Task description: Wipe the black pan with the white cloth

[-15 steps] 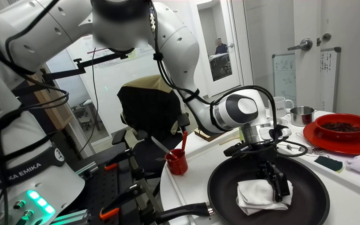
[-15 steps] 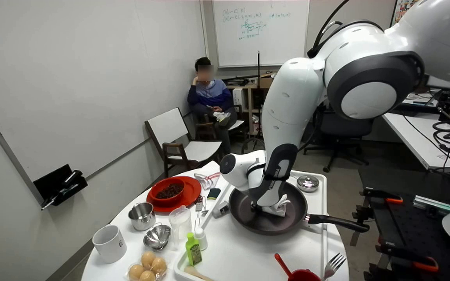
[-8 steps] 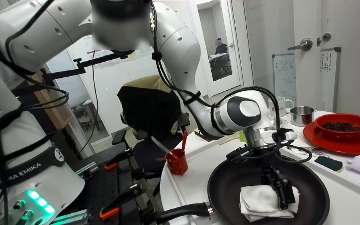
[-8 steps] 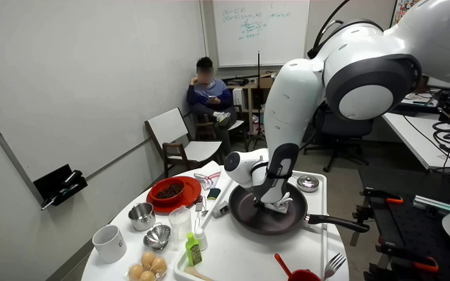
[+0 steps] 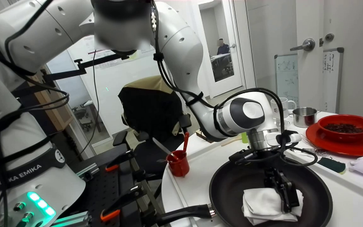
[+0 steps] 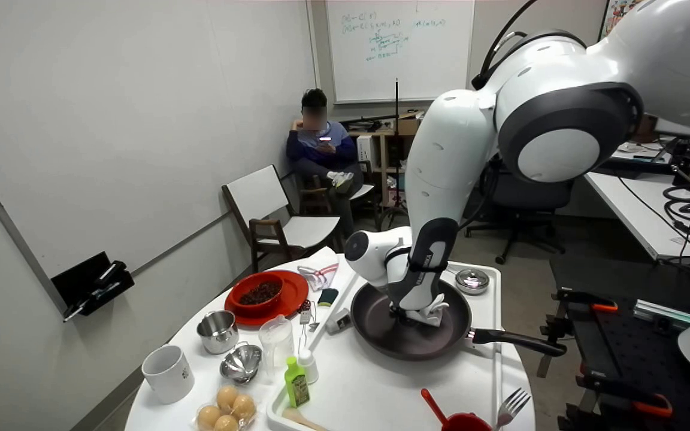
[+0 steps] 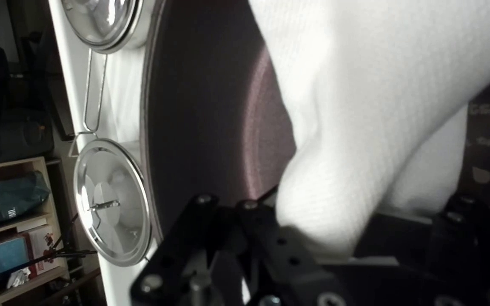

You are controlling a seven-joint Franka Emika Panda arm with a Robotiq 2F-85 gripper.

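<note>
Leftmost in an exterior view stands the base point(image 5: 27, 186), then the cup point(image 5: 178, 165), upright near one edge of the tray point(image 5: 197, 183). The pan point(image 5: 228, 195) rests on the tray, its handle point(image 5: 184, 215) running out over that edge. I expect the pan to be stiff and much heavier than the cloth point(image 5: 258, 201), with a smooth dark lining, likely slick; nothing seen clamps it, so a hard sideways push might turn or slide it, and should it need moving, the handle is the place to take hold. The cloth lies inside, on the pan's floor, folded in layers. It should prove light, soft and limp, hard to damage, but apt to crumple or unfold if dragged by one loose edge. The gripper point(image 5: 283, 198) points down into the cloth's right part and seems to be pinching it: in the wrist view a thick bunch of cloth rises against the nearly shut fingers point(image 7: 272, 233), though the tips are buried, and how firm the squeeze is I cannot tell. A hold deep in the stacked layers, near the middle, would suit best, leaving a flat wad beneath to rub with and keeping hard tips off the lining. Right of the pan, outside the tray, come the sponge point(image 5: 331, 164), near the pan, and then the bowl point(image 5: 347, 135) on its plate point(image 5: 336, 147), well apart from it.
</note>
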